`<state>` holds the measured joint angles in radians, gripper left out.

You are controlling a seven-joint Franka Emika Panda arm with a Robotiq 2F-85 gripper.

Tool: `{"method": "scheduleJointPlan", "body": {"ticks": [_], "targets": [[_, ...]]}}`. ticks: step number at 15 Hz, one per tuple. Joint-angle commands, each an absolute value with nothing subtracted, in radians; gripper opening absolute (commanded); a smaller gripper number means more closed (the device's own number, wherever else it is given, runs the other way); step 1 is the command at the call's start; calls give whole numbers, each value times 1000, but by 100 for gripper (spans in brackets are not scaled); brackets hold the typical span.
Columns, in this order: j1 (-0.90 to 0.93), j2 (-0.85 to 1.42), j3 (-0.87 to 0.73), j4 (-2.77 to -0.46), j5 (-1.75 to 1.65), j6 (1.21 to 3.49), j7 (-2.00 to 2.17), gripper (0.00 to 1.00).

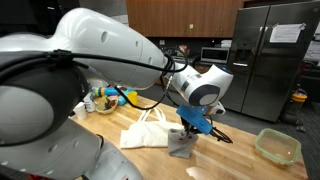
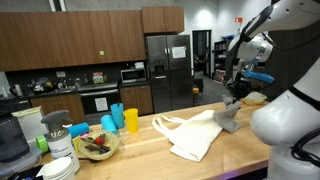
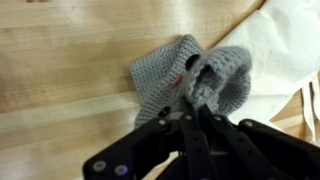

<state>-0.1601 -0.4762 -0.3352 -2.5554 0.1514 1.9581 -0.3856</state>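
In the wrist view, the fingertips of the end effector are buried in a fold of the grey knitted cloth. The cream bag is cut off by the right edge. In an exterior view the arm hides the left part of the desk.

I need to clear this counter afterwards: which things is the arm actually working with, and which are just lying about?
In hand:
pincer, shut on the grey knitted cloth

Lying about:
cream cloth bag
blue and yellow cups
bowl
clear container
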Motion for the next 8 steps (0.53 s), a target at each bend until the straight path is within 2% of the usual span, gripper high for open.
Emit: {"method": "scheduleJointPlan", "body": {"ticks": [1,8], "targets": [[-164,-483,-320,-2561,153,1973,-391,1],[-135,-499,-244,-2562,139,1977,-361,1]]}}
